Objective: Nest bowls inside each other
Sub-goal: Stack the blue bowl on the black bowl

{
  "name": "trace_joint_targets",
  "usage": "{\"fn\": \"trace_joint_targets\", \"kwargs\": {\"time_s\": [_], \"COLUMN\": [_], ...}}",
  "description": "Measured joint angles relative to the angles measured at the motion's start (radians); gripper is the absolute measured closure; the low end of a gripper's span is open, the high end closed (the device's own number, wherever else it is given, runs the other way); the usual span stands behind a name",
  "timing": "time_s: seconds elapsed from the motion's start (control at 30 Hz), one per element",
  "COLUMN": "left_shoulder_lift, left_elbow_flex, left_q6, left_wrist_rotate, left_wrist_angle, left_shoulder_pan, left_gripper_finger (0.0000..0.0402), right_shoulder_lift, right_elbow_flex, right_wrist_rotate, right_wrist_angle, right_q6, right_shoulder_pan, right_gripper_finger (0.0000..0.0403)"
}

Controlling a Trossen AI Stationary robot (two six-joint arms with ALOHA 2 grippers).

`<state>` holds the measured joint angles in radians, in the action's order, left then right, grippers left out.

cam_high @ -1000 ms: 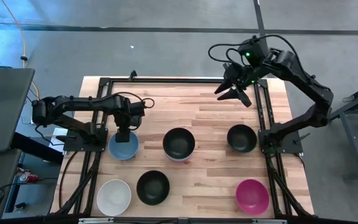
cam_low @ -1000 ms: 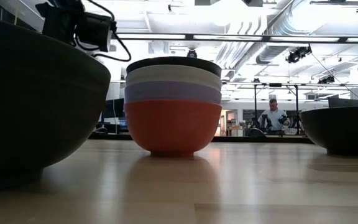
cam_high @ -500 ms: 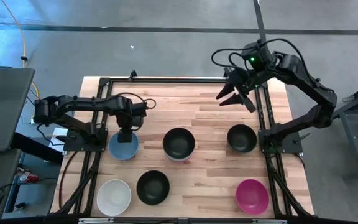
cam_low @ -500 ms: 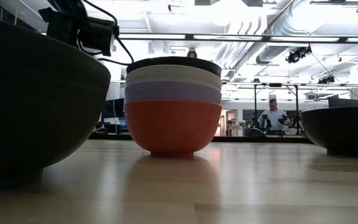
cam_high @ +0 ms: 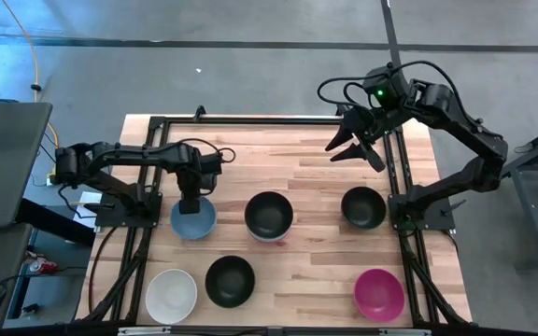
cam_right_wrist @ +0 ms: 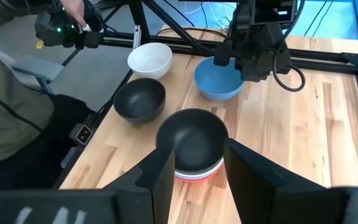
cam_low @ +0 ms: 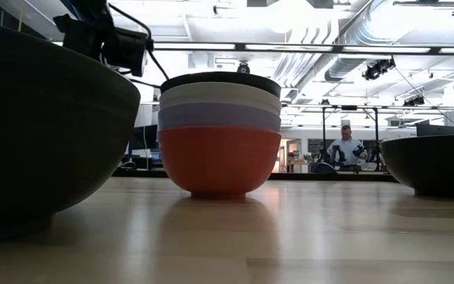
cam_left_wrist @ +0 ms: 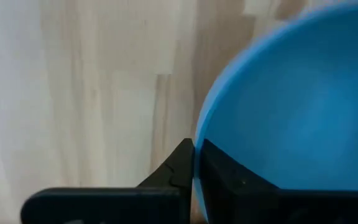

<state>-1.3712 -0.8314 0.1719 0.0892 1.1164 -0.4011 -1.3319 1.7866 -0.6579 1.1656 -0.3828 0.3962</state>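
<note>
The left gripper sits at 9 o'clock, fingers closed on the blue bowl's rim. The right gripper hangs at 1 o'clock, fingers spread.

**materials and finishes around the stack**

the bench is pale wood in narrow glued strips, smooth with a soft sheen. the stack at its middle looks like smooth matt plastic: black rim on top, then white, lavender, and a red bowl at the base. just beside the stack, the blue bowl has a smooth, faintly satin inside, its rim pinched by the left gripper, which is matt black plastic. the frame edging the bench is black metal.
</note>
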Motion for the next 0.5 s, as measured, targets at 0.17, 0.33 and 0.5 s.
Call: {"fn": "trace_joint_targets", "kwargs": {"time_s": [0.17, 0.33, 0.5], "left_shoulder_lift": [0.0, 0.0, 0.0], "left_elbow_flex": [0.0, -0.042, -0.173], "left_q6": [-0.001, 0.024, 0.03], "left_wrist_rotate": [0.071, 0.108, 0.109], "left_wrist_angle": [0.003, 0.033, 0.132], "left_shoulder_pan": [-0.048, -0.102, -0.146], "left_gripper_finger": [0.0397, 0.0399, 0.04], "right_shoulder_lift": [0.0, 0.0, 0.0], "right_elbow_flex": [0.0, 0.0, 0.0], "right_wrist_rotate": [0.0, 0.0, 0.004], "right_wrist_angle": [0.0, 0.001, 0.007], "right_q6": [0.0, 0.0, -0.003], "right_shoulder_pan": [0.0, 0.0, 0.0], "right_gripper_finger": [0.0274, 0.0274, 0.0274]}}
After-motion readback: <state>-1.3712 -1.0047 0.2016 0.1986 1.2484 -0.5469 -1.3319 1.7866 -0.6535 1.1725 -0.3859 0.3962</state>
